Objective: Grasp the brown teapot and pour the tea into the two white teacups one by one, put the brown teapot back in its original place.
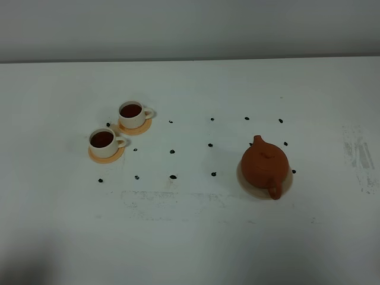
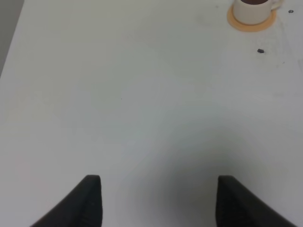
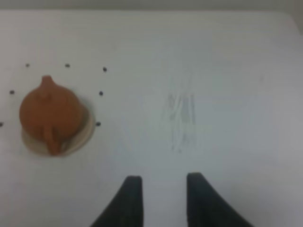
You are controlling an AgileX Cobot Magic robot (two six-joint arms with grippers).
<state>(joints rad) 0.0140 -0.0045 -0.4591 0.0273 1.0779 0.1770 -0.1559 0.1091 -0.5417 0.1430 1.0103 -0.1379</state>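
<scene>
The brown teapot [image 1: 265,165] [image 3: 47,116] sits upright with its lid on, resting on the pale round disc of its original place [image 1: 289,181] [image 3: 86,133]. The two white teacups [image 1: 132,114] [image 1: 103,142] stand on orange coasters at the left, each holding dark tea [image 1: 130,110] [image 1: 101,139]. One teacup [image 2: 253,9] shows at the edge of the left wrist view. My left gripper [image 2: 158,178] is open wide over bare table, well short of that cup. The right gripper [image 3: 164,177] is open with a narrower gap and nothing in it, away from the teapot. Neither arm appears in the exterior view.
Small black dots [image 1: 173,151] mark a grid across the white table between cups and teapot. Grey scuff marks [image 1: 359,155] [image 3: 182,113] lie right of the teapot. The table's far edge [image 1: 190,59] meets a grey wall.
</scene>
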